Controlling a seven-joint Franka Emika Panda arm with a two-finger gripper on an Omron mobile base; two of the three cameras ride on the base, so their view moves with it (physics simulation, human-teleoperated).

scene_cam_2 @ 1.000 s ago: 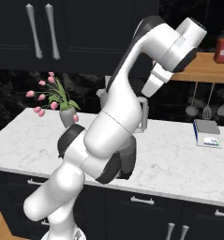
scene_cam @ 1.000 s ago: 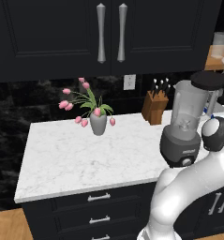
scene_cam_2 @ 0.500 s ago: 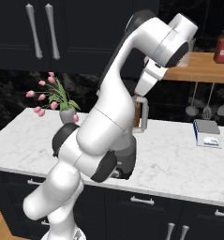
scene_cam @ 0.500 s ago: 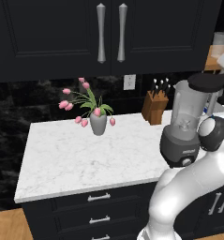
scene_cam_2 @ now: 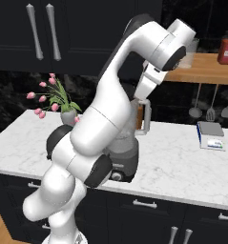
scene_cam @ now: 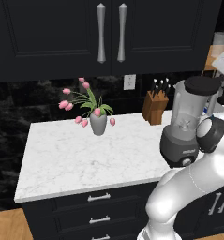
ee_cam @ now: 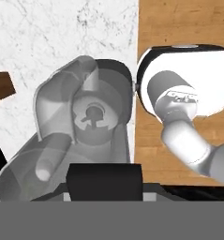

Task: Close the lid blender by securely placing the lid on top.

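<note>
My gripper [ee_cam: 105,190] is closed down as far as it goes here, and it has hold of the lid [scene_cam: 202,85], the dark block sitting between its fingers at the bottom of the hand view. From the left base view the lid lies flat and level right at the mouth of the blender [scene_cam: 186,126]. I cannot tell whether it rests on the rim or hangs a hair above it.

I judge the lid to be light, stiff and smooth. It will not bend under the grip, but it could slide or cock to one side if I squeeze it off-centre. The best hold is across its middle, as I seem to have it now, so that it stays level as it goes down.

Just past the lid, the hand view looks down through the translucent jar [ee_cam: 80,117] to the blade hub at the bottom. The mouth looks a little ahead of the grip rather than squarely under it. The jar is tall and hard on a rounded dark base with a front knob [scene_cam: 186,161], and I expect it to be top-heavy. Any seating push should therefore go straight down and not sideways.

The blender stands near the front edge of the table [scene_cam: 76,159]. Behind it, by the back edge, is a wooden knife block [scene_cam: 155,107]. A vase of pink tulips [scene_cam: 97,123] sits further left along that edge.
</note>
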